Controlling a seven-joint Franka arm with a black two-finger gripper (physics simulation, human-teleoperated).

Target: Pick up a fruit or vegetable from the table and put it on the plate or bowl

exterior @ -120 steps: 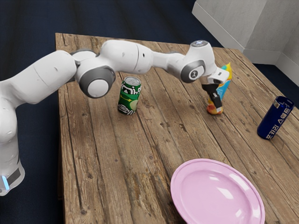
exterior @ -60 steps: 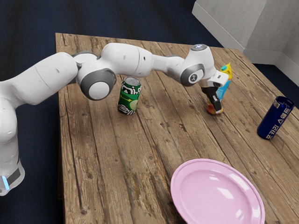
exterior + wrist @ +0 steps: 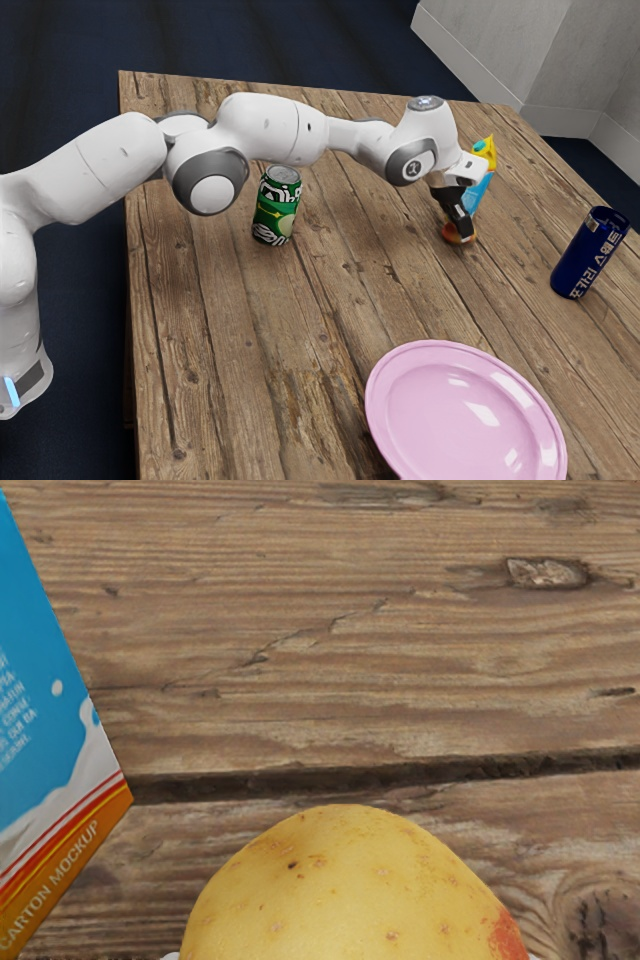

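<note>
Black two-finger gripper [image 3: 457, 212] hangs low over the round yellow potato [image 3: 462, 237], upper right of the exterior view, beside the blue-and-white carton [image 3: 480, 172]. Clamped or loose? Cannot tell. Best centre squarely on it, stay clear of that carton, then lift toward the pink plate [image 3: 465, 415].

Yellow potato [image 3: 345, 890] with reddish spot, pink plate [image 3: 465, 415] well apart

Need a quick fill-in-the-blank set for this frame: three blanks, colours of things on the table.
1. The plate is coloured ____.
2. The can beside the arm's elbow is coloured ____.
3. The gripper hangs over the potato, which lies beside the ____-and-white carton.

Missing words: pink; green; blue.
</note>
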